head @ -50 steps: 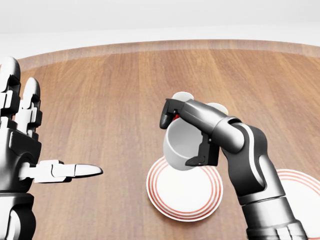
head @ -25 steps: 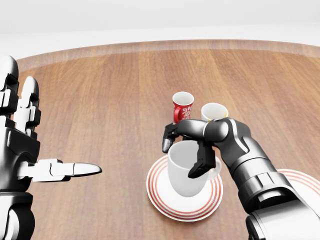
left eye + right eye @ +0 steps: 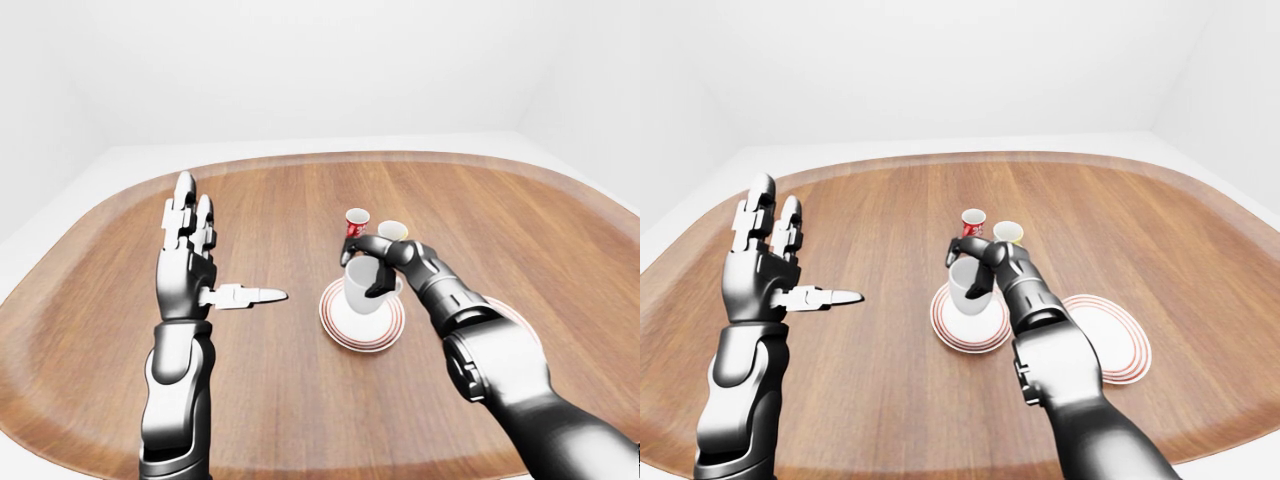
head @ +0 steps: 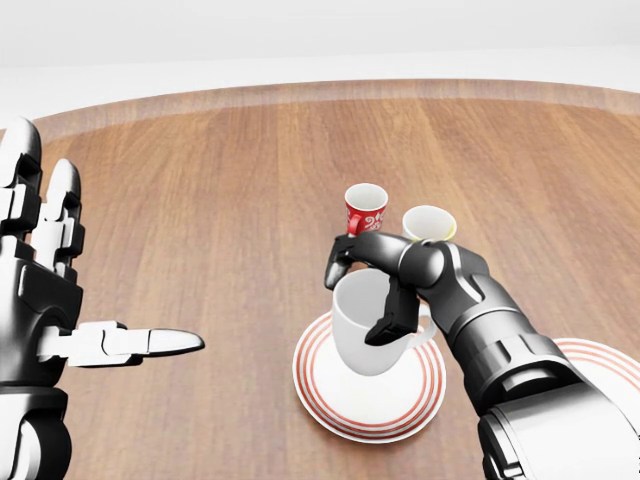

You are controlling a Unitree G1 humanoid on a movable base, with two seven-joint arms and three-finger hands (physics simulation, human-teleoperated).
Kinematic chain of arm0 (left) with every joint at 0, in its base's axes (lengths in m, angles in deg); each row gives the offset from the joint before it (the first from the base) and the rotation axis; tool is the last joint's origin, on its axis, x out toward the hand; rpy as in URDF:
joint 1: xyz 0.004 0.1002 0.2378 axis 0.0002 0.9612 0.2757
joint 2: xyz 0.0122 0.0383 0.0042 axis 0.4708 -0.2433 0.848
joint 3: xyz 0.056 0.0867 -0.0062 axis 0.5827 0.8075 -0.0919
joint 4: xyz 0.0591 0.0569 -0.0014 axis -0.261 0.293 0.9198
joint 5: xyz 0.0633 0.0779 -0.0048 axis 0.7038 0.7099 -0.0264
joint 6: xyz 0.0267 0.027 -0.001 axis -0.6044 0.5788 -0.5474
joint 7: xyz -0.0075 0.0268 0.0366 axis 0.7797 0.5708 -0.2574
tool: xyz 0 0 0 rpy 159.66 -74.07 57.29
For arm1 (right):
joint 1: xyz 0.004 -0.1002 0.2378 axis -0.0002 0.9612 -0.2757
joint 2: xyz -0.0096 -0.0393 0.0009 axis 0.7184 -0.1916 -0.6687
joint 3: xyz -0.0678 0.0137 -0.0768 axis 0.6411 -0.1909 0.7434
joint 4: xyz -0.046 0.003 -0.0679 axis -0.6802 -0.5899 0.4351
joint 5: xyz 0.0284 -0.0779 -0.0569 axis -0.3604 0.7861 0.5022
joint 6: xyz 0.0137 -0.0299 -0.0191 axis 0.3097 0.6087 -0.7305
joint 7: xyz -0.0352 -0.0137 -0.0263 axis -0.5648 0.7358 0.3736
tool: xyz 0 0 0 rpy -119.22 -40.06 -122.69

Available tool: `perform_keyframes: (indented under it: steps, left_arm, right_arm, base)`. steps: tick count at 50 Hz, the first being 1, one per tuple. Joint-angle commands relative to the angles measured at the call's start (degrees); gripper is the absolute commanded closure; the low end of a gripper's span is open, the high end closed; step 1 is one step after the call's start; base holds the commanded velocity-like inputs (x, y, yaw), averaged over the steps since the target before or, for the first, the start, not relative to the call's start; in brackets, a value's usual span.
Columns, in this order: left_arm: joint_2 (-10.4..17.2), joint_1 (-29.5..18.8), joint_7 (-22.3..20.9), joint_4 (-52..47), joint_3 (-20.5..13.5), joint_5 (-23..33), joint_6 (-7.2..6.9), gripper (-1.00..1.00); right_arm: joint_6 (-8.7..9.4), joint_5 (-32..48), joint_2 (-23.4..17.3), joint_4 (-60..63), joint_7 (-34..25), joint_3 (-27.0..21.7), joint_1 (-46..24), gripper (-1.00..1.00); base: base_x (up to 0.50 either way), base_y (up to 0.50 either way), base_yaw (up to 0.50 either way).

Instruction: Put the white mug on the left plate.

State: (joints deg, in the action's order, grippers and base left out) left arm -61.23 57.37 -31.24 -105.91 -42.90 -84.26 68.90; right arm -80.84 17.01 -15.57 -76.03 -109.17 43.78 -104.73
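Nearest me, my left robot hand (image 4: 60, 300) is raised beside the work with fingers spread wide, holding nothing and well apart from everything. Just beyond, my right robot hand (image 4: 375, 290) has its fingers wrapped round the white mug (image 4: 365, 320), which sits tilted over the left plate (image 4: 330, 405), its base low on the plate; I can't tell if it's fully touching down. The right plate (image 3: 1120, 350) lies off to the right, bare. To finish well, I judge I should level the mug, settle it flat at the plate's middle, then open gently and lift straight away. Further up the table (image 4: 200, 180), the red mug (image 4: 365, 210) and yellow mug (image 4: 428, 222) stand close, so I'd watch my knuckles.
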Motion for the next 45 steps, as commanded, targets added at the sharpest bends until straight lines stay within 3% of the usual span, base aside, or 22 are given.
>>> perform_keyframes:
  steps: [1, 31, 42, 45]
  left_arm:
    - [-0.11, 0.14, -0.03, -0.02, 0.17, 0.07, 0.0, -0.99]
    - [0.0, 0.02, 0.0, 0.03, -0.07, -0.11, 0.0, -0.99]
    - [0.02, 0.03, 0.0, -0.04, -0.15, -0.19, 0.0, -0.99]
    - [0.05, -0.05, 0.02, 0.04, -0.24, -0.26, 0.0, -0.99]
  right_arm:
    - [0.0, 2.59, 1.58, -1.39, 7.17, -1.02, -0.41, 1.0]
    - [0.0, 4.44, 2.5, -2.09, 11.22, -1.05, 2.64, 1.0]
    - [0.0, 4.52, 2.36, -2.08, 9.43, -1.14, 2.91, 1.0]
    - [0.0, 3.67, 2.56, -1.91, 5.97, -1.32, 2.94, 1.0]
  base:
    - [0.0, 0.0, 0.0]
    - [0.0, 0.0, 0.0]
    - [0.0, 0.0, 0.0]
    - [0.0, 0.0, 0.0]
